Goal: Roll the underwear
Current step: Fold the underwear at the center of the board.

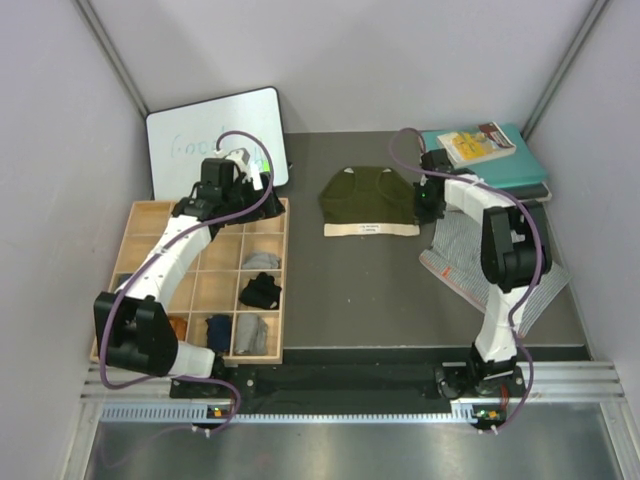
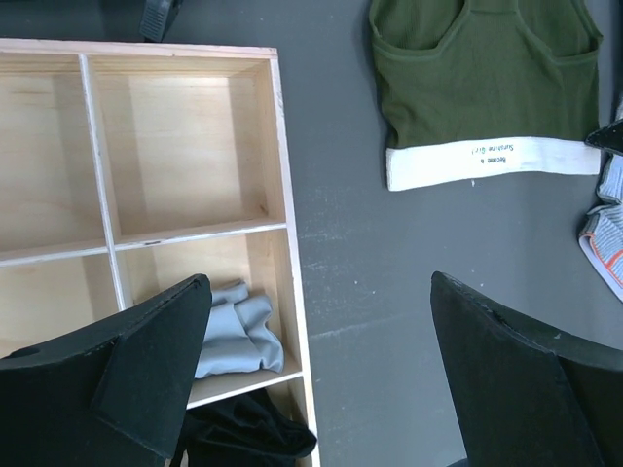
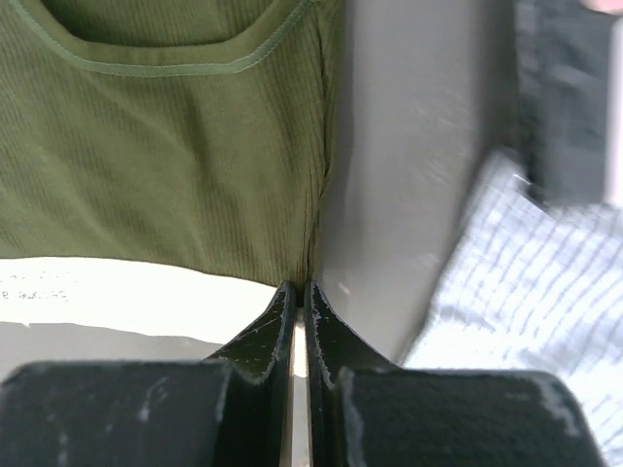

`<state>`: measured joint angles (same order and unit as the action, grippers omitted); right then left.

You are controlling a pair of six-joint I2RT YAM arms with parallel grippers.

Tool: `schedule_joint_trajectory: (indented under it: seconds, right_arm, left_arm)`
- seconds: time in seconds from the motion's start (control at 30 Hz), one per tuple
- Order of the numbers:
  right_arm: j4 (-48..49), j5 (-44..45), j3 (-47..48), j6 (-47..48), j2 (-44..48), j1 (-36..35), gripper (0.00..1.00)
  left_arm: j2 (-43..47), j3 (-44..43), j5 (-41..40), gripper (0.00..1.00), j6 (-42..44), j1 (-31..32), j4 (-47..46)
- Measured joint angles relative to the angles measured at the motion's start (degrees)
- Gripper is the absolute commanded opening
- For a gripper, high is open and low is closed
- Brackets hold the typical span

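Note:
The olive green underwear (image 1: 368, 200) with a cream waistband lies flat at the table's middle; it also shows in the left wrist view (image 2: 482, 83) and the right wrist view (image 3: 165, 165). My right gripper (image 1: 425, 203) is shut, its tips (image 3: 301, 290) pinching the garment's right edge by the waistband. The grey-and-white patterned underwear (image 1: 452, 262) lies spread under the right arm, also in the right wrist view (image 3: 526, 282). The light grey underwear (image 1: 262, 261) sits bunched in a tray compartment (image 2: 234, 336). My left gripper (image 2: 321, 370) is open and empty above the tray's right edge.
The wooden compartment tray (image 1: 284, 280) stands at the left, holding a black garment (image 1: 261, 290) and several other rolled cloths. A whiteboard (image 1: 215, 135) leans at the back left. Teal books (image 1: 500, 160) lie at the back right. Grey walls close in both sides.

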<state>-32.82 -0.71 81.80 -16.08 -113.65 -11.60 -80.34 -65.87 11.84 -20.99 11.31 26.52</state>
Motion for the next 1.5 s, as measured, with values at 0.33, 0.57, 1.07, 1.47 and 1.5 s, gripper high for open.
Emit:
schedule_joint_trajectory:
  seconds: [0.33, 0.57, 1.07, 1.47, 1.5]
  right_arm:
    - [-4.2, 2.6, 2.7, 1.5, 3.0, -1.6, 0.0]
    - [-4.3, 2.2, 15.2, 0.1, -0.1, -11.5, 0.0]
    - [-3.2, -2.4, 26.3, -3.7, -14.3, -23.8, 0.0]
    - [-2.8, -3.0, 27.0, -3.7, -14.5, -23.9, 0.3]
    - [-2.9, -3.0, 27.0, -3.9, -14.5, -23.9, 0.37]
  left_arm:
    - [1.8, 1.0, 2.6, 0.98, -0.6, 0.0, -0.3]
    - [2.9, 1.2, 3.9, 0.98, -1.2, 0.0, -0.5]
    - [5.1, 1.8, 5.3, 0.98, -1.6, 0.0, -0.9]
    - [6.2, 2.0, 5.3, 0.98, -1.6, 0.0, -1.0]
    - [6.2, 2.1, 5.3, 0.98, -1.6, 0.0, -1.1]
